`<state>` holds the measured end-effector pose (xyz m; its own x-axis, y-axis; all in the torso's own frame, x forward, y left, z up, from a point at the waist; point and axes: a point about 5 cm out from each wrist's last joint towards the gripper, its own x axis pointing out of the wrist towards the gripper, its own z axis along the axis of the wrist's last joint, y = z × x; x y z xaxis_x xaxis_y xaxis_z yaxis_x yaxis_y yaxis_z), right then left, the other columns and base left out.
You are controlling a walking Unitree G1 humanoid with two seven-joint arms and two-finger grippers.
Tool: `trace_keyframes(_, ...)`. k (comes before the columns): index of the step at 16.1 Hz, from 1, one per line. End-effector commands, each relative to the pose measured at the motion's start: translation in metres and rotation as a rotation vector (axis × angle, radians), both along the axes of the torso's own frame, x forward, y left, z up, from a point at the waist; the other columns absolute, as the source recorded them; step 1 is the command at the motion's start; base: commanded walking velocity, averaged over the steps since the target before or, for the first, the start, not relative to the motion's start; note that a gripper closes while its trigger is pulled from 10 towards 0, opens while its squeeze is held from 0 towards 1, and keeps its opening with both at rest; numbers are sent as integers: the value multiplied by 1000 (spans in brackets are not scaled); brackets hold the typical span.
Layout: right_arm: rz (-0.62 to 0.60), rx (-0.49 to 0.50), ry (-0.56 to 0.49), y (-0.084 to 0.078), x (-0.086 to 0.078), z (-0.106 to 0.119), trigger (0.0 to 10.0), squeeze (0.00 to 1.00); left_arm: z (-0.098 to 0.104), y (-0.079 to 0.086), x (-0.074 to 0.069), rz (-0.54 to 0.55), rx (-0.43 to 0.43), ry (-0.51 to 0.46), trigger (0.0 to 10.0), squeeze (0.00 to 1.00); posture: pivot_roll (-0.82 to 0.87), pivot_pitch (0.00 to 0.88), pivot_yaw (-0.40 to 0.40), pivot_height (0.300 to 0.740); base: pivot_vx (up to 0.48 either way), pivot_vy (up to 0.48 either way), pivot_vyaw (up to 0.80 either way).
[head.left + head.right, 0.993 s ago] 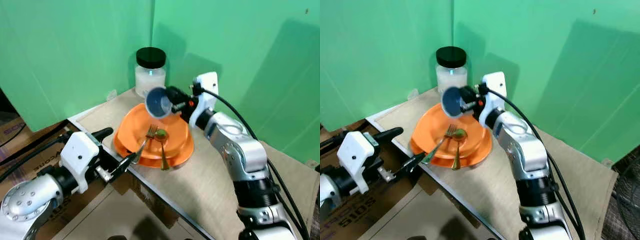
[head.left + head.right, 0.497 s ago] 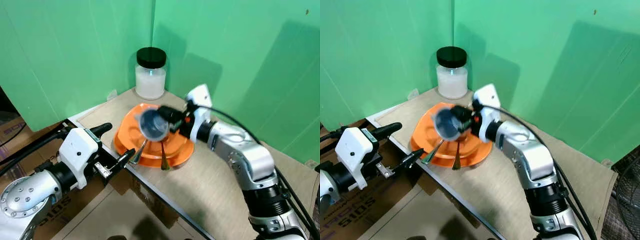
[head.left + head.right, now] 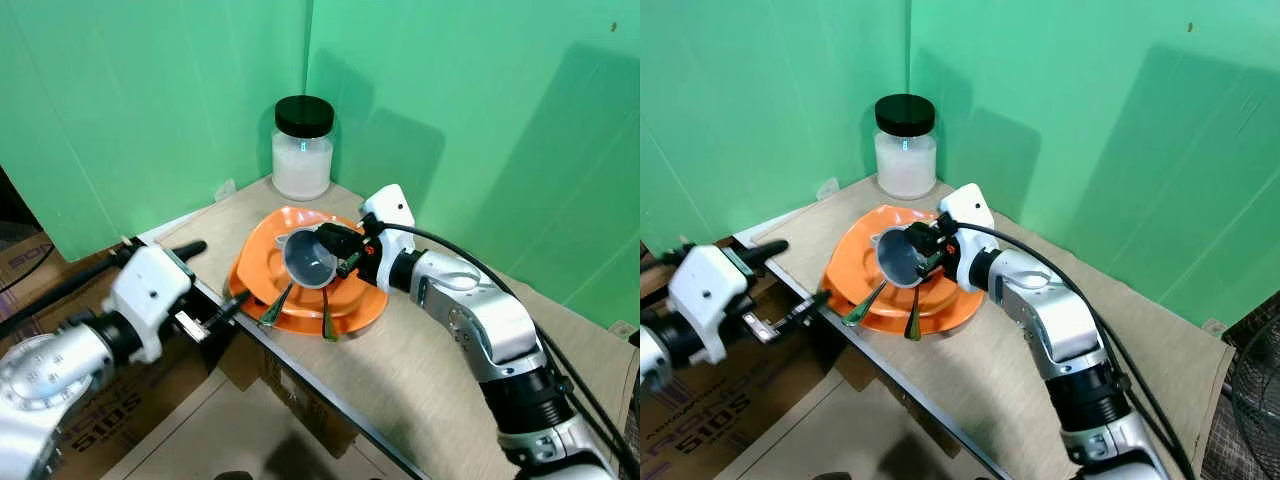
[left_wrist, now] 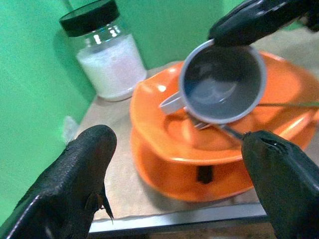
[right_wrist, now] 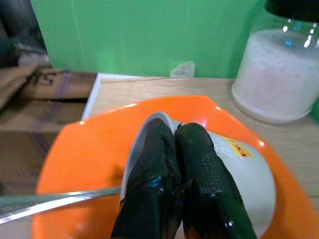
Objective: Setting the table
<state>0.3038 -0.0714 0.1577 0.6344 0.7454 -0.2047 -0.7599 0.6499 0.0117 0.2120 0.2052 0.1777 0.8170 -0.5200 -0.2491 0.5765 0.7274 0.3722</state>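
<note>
An orange plate (image 3: 254, 268) lies on the beige table with a fork (image 3: 277, 301) and a spoon (image 3: 327, 311) on it, handles toward the front edge. My right gripper (image 3: 338, 247) is shut on the rim of a cup (image 3: 309, 259), grey-blue inside and pale outside. The cup (image 4: 223, 84) is tipped on its side just over the plate (image 4: 164, 164), mouth toward the front left. In the right wrist view the black fingers (image 5: 172, 174) pinch the cup (image 5: 249, 172) wall. My left gripper (image 3: 212, 277) is open off the table's front-left edge, apart from the plate.
A glass jar (image 3: 302, 148) with a black lid and white contents stands behind the plate in the corner of the green walls. The table's metal edge (image 3: 300, 368) runs diagonally in front. Cardboard boxes (image 3: 95, 415) sit below at the left.
My right gripper has brought the cup down from above the plate's back to just over its middle. My left arm has drawn back to the left, away from the fork handle.
</note>
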Motion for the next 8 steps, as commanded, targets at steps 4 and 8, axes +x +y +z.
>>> trace_keyframes(4, -5, -108, -28, 1, -1, -1, 10000, 1000, 1, -5, -3, -32, 15, -6, 10000, 0, 184, 0, -65, 740, 0, 0, 0)
trace_keyframes(8, -58, -219, -52, -4, -4, 0, 10000, 1000, -2, -8, -11, -41, 14, 11, 10000, 0, 184, 0, -68, 740, 0, 0, 0)
